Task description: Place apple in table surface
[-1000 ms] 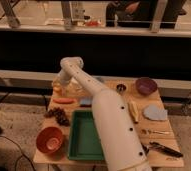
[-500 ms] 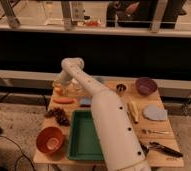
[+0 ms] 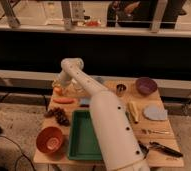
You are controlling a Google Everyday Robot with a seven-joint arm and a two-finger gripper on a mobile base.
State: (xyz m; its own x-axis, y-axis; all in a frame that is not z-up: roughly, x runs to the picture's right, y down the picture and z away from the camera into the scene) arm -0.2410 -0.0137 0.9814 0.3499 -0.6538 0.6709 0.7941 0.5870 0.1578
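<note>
- The robot's white arm (image 3: 101, 115) is reaching from the near edge across the table surface (image 3: 123, 102) toward the far left corner, its elbow bending at the top.
- The gripper (image 3: 60, 83) is hanging low over that far left corner, just above the tabletop; whether its jaws are apart or together cannot be told.
- The apple (image 3: 58, 91), small and yellowish-orange, is sitting right below the gripper at the far left of the table; whether the gripper is touching it cannot be told.
- An elongated orange carrot-like piece (image 3: 64, 100) is lying on the wood just in front of the apple.
- A dark bunch of grapes (image 3: 59, 116) is resting nearer the camera, along the left edge.
- A large orange bowl (image 3: 50, 139) is standing at the near left corner.
- A green rectangular tray (image 3: 81, 136) is lying beside the bowl, partly covered by the arm.
- A small metal cup (image 3: 121, 89) is standing toward the far side, right of the arm.
- A purple bowl (image 3: 146, 86) is sitting at the far right corner.
- A pale blue-grey plate (image 3: 155, 112) is lying along the right edge, with a yellowish piece (image 3: 134, 111) just left of it.
- Dark-handled utensils (image 3: 161, 148) are lying at the near right.
</note>
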